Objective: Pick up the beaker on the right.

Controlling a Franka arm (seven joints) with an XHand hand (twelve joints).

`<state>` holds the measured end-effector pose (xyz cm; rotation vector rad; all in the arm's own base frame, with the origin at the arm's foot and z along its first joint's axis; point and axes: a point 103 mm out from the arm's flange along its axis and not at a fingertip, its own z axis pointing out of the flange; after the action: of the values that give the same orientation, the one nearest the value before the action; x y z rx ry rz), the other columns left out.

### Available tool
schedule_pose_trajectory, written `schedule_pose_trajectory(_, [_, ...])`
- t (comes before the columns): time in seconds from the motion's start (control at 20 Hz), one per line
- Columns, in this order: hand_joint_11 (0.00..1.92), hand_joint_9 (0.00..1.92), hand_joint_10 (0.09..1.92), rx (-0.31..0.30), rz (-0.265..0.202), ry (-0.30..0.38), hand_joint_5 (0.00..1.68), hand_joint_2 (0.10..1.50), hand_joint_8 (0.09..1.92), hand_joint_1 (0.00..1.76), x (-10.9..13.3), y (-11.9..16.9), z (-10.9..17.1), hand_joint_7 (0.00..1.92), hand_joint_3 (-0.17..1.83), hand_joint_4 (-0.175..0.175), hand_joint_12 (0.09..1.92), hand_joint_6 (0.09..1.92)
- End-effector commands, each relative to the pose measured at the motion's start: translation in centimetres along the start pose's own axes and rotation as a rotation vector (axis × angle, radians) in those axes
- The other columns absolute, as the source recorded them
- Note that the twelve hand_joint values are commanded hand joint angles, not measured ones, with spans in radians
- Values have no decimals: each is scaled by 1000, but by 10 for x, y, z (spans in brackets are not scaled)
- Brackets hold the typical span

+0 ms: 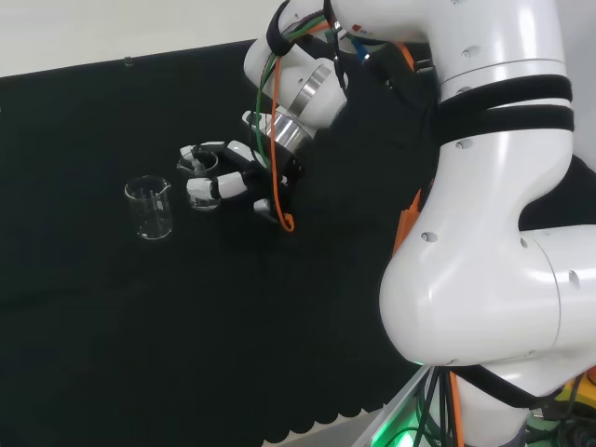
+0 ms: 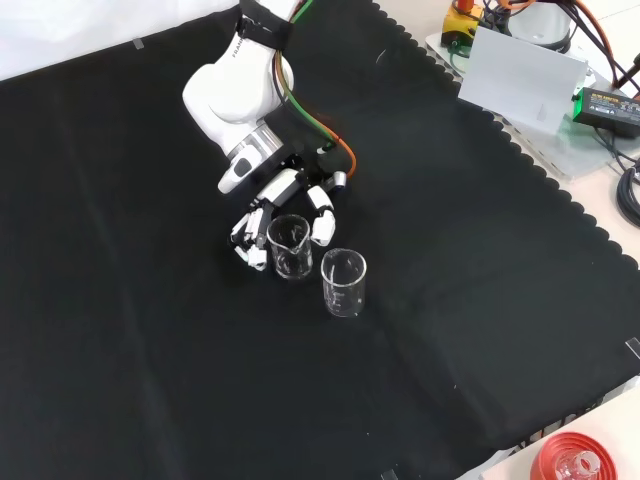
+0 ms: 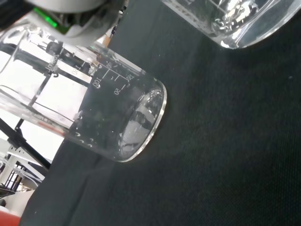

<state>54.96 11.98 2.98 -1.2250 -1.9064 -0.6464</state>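
The robot hand (image 2: 285,215) is low over the worktop (image 2: 150,330) with its fingers (image 2: 250,245) curled on both sides of one beaker (image 2: 290,246). In the front view the white fingertips sit on the left and right of the glass, and in the head view they wrap around its rim (image 1: 197,164). It seems to be a grasp closing around the wall, but real contact on the clear glass is hard to confirm. The beaker stands upright on the cloth, so it is probably not lifted yet.

This beaker is the one nearer to the arm. In the head view it is the right one of the pair, which fits the task. The palm comes from the side, so the fingers can enclose the wall while the open mouth stays free.

The second beaker (image 2: 344,283) stands just beside the held one, on the side away from the palm, and the two look apart. In the wrist view its base (image 3: 127,136) is close and large. This neighbour is the main risk: a sideways move away from the palm could knock it.

Beyond the pair the black cloth is bare in all directions, and the scalloped edge (image 2: 520,160) is well apart. A straight lift upward looks like the safest way out.
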Motion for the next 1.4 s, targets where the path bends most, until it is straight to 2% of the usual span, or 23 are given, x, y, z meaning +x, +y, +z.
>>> schedule_pose_trajectory(0.05, [27,520,641,-5,3,0,536,471,652,897,0,1,2,429,738,-47,1379,87])
schedule_pose_trajectory(0.3, [45,539,632,-22,5,21,581,492,642,939,0,0,-4,460,728,-43,1372,100])
schedule_pose_trajectory(0.4, [68,577,600,-40,12,18,673,533,604,968,0,0,-5,518,696,-32,1360,232])
schedule_pose_trajectory(0.5, [119,634,577,-60,23,2,810,596,571,997,1,0,-7,619,672,-7,1351,441])
schedule_pose_trajectory(0.55, [149,665,568,-68,27,-8,894,625,556,1011,2,0,-8,681,661,13,1345,496])
schedule_pose_trajectory(0.6, [179,693,565,-75,31,-16,993,726,544,1035,2,0,-8,756,529,75,1346,606])
schedule_pose_trajectory(0.65, [209,722,562,-79,35,-18,1066,819,528,1054,2,0,-8,827,384,121,1340,667])
schedule_pose_trajectory(0.75, [259,771,547,-83,44,-27,1152,925,483,1077,6,4,-4,941,191,163,1327,678])
schedule_pose_trajectory(0.95, [328,839,515,-95,33,-47,1215,974,408,1093,6,2,-12,1064,71,175,1309,614])
schedule_pose_trajectory(1.05, [353,864,500,-91,22,-85,1235,975,377,1098,7,2,-17,1106,57,175,1302,583])
schedule_pose_trajectory(1.4, [523,1022,402,-88,18,-141,1314,947,215,1117,14,2,-33,1325,65,175,1230,443])
